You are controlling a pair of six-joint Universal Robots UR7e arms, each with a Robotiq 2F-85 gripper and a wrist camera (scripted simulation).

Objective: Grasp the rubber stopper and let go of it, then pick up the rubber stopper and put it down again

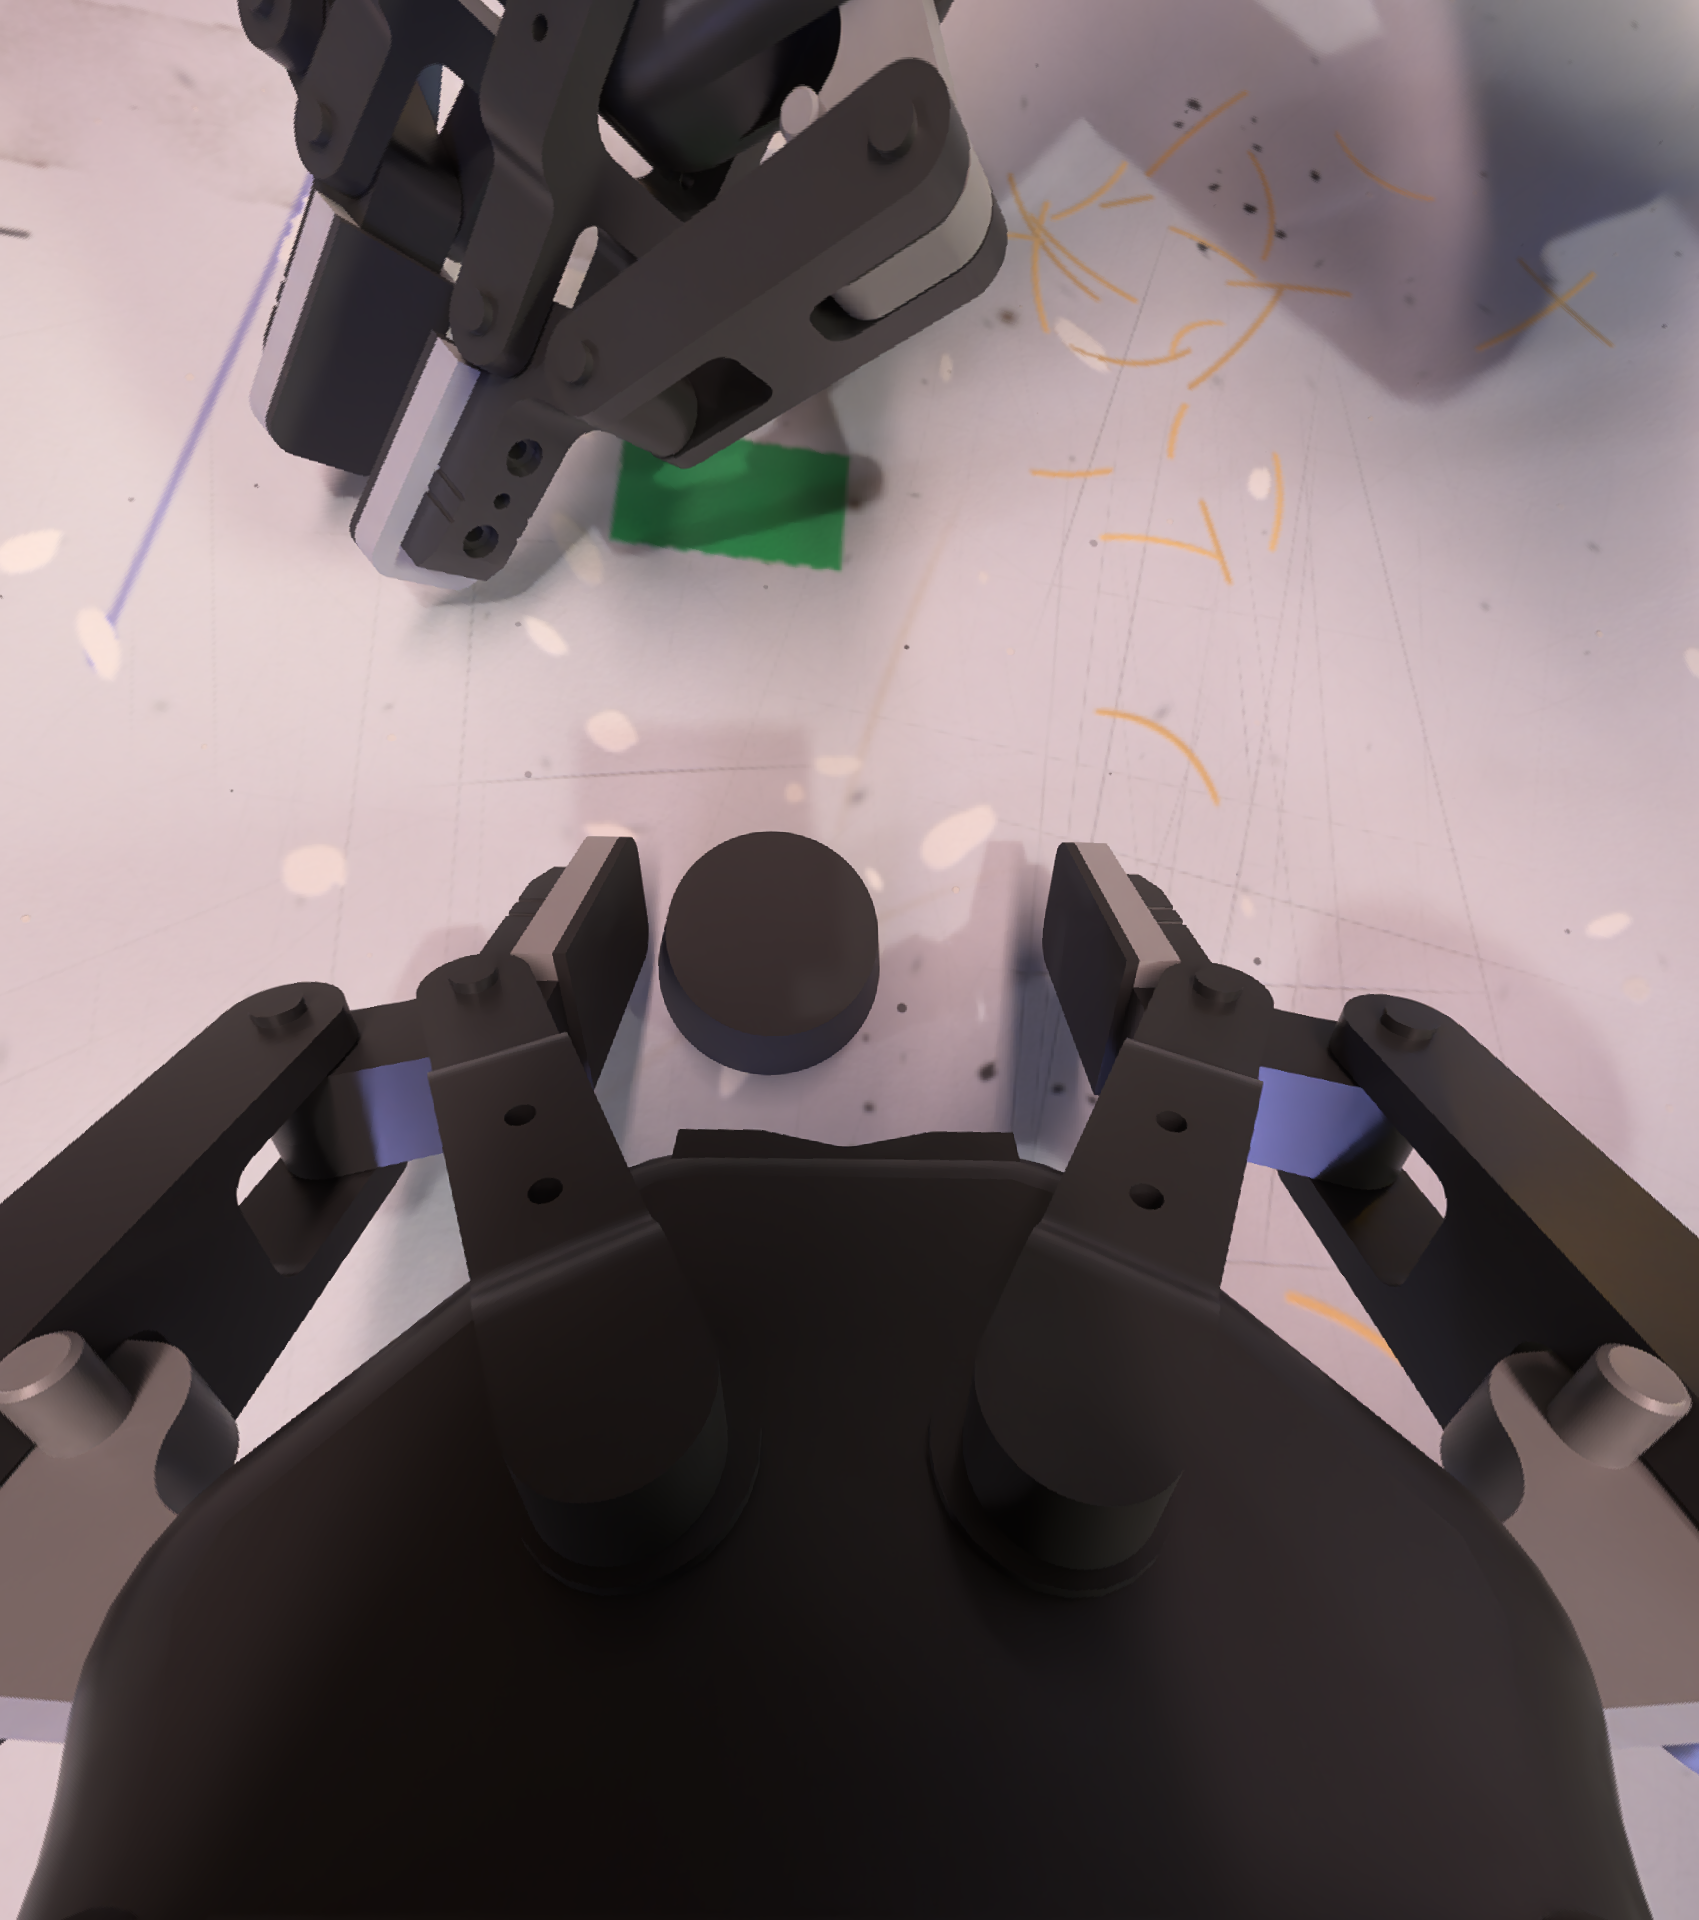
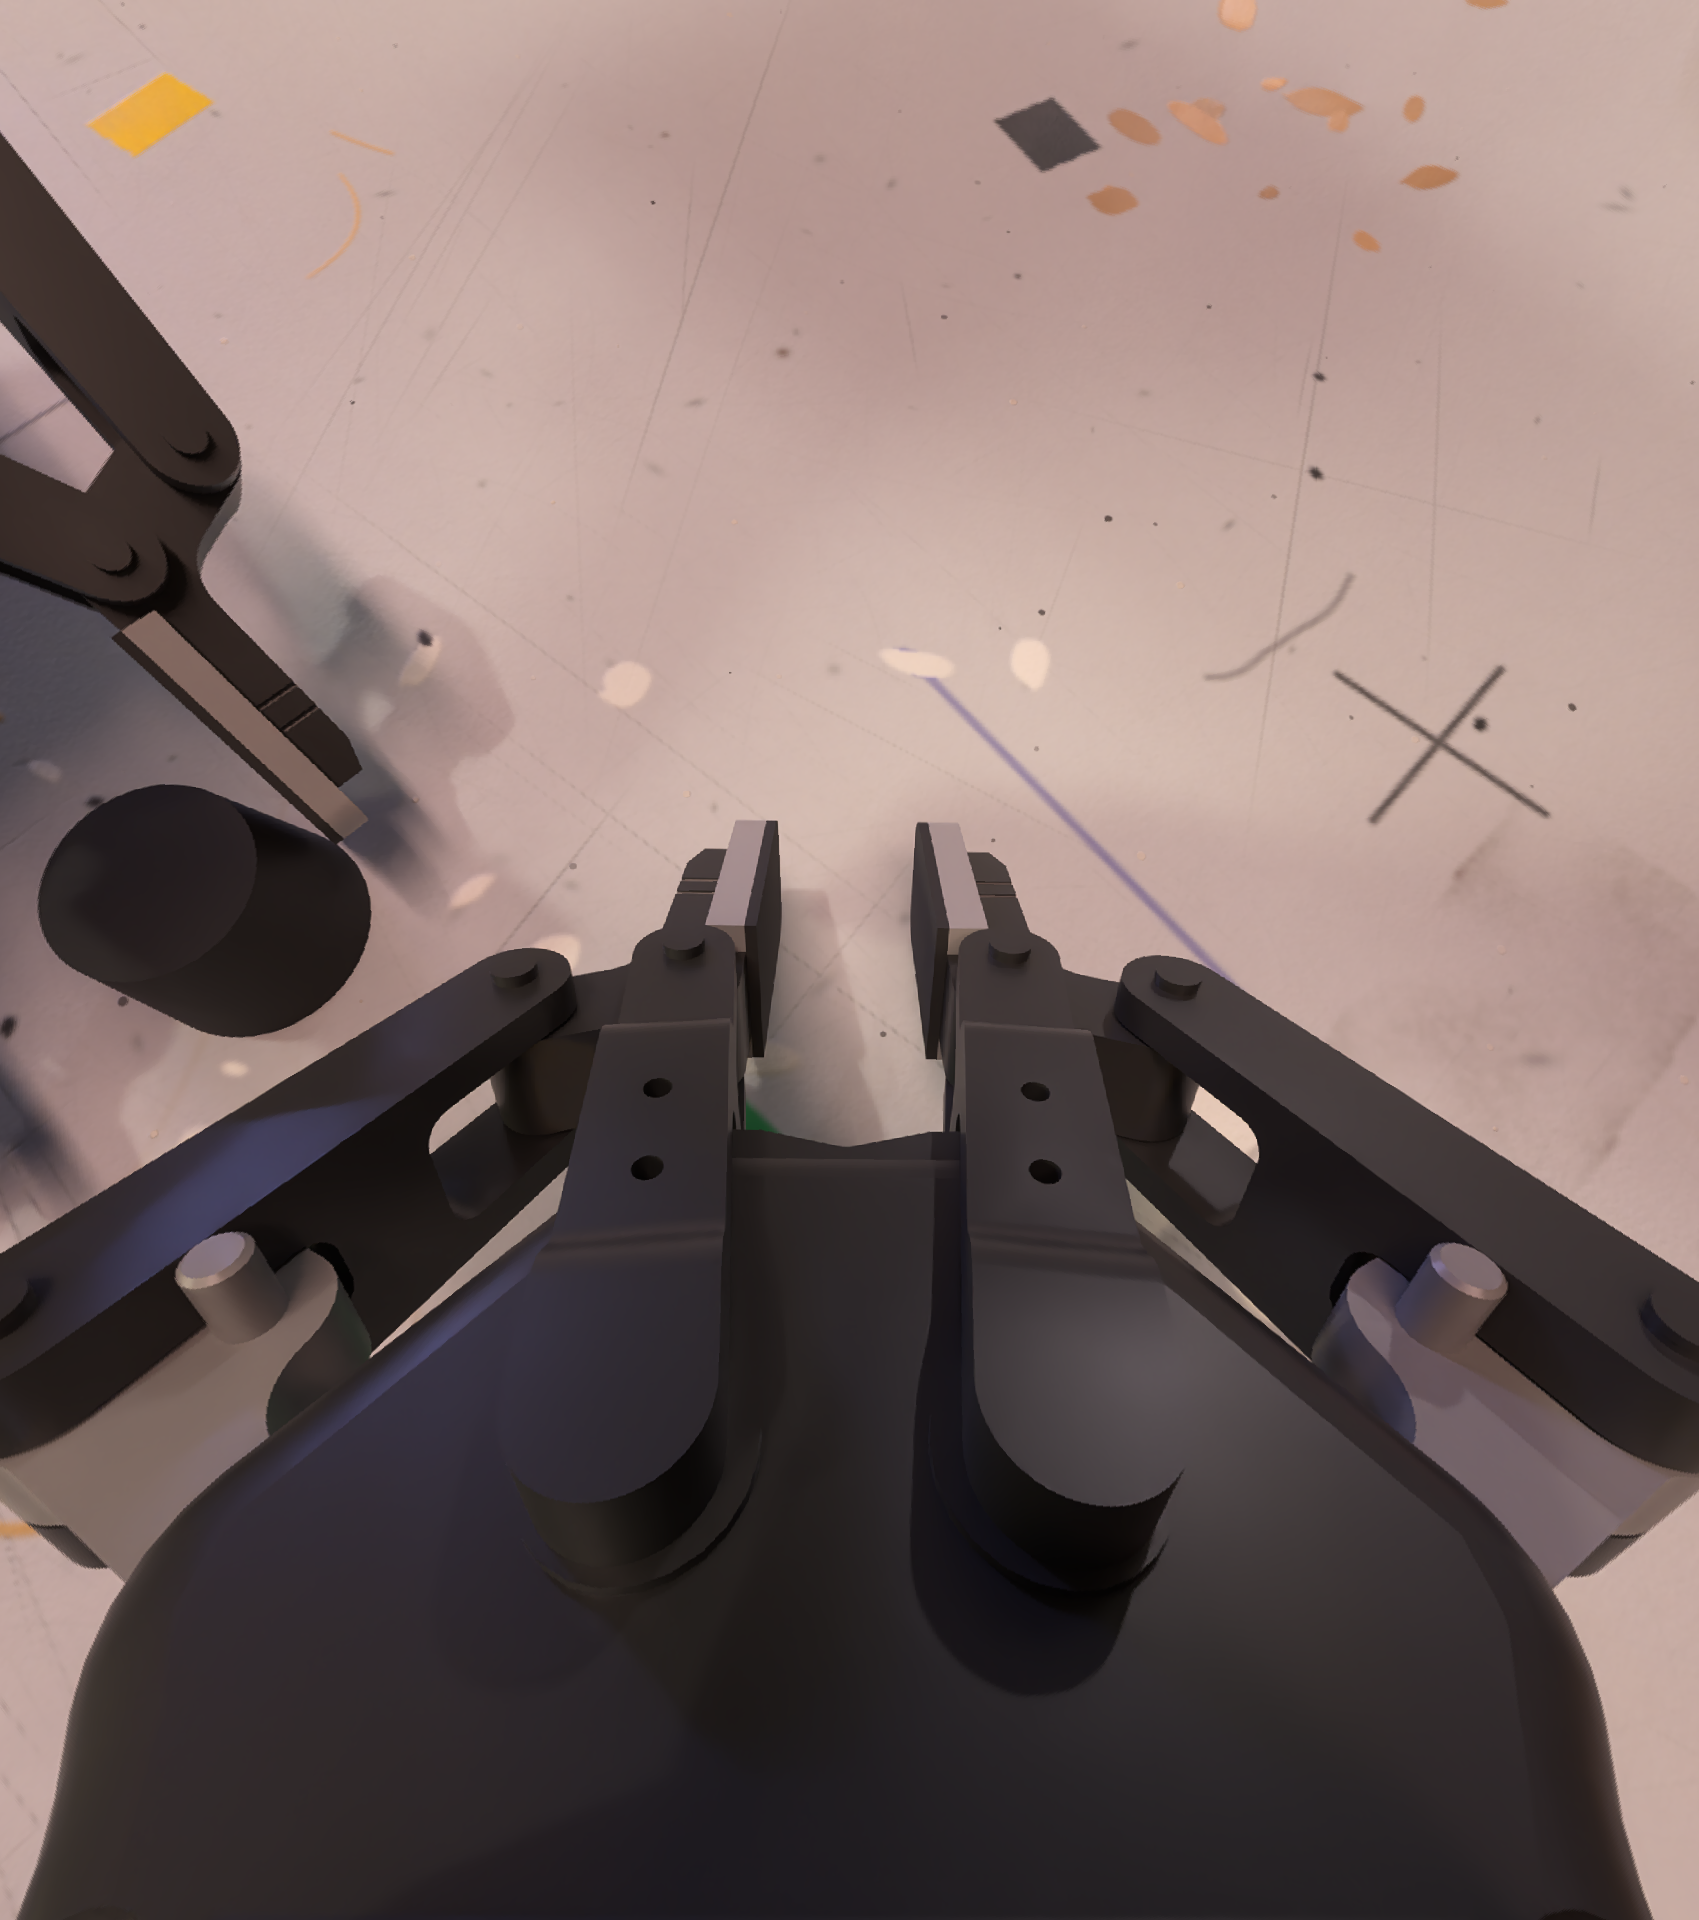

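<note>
Left gripper (image 1: 845,925) hangs over the worktop (image 1: 1344,935) with its two fingers spread wide apart and nothing clamped between them. Between those fingers stands the rubber stopper (image 1: 768,951), a short dark round plug sitting upright on its flat base. It lies off centre in the gap: the finger pad (image 1: 606,935) at its 9 o'clock is just beside its wall, and whether the two touch cannot be told, while the pad at its 3 o'clock stands clearly apart from it with bare worktop showing between.

Farther out, at 12 o'clock from the stopper, a flat green patch (image 1: 731,504) lies on the pale, scratched surface. Right gripper (image 1: 554,457) hangs above that patch, its fingers pointing down at the worktop.

From the right wrist view, the right gripper (image 2: 847,904) has its fingers a narrow way apart, with only worktop (image 2: 1032,416) seen in the slot, so it grips nothing. A sliver of the green patch (image 2: 754,1118) shows low between the finger bases. The rubber stopper (image 2: 201,909) appears at about 9 o'clock from these fingertips, with one finger of the left gripper reaching down close to its upper right edge. Beyond, a thin blue line (image 2: 1063,821) runs across the surface, and a dark cross mark (image 2: 1442,743) sits at 2 o'clock.
</note>
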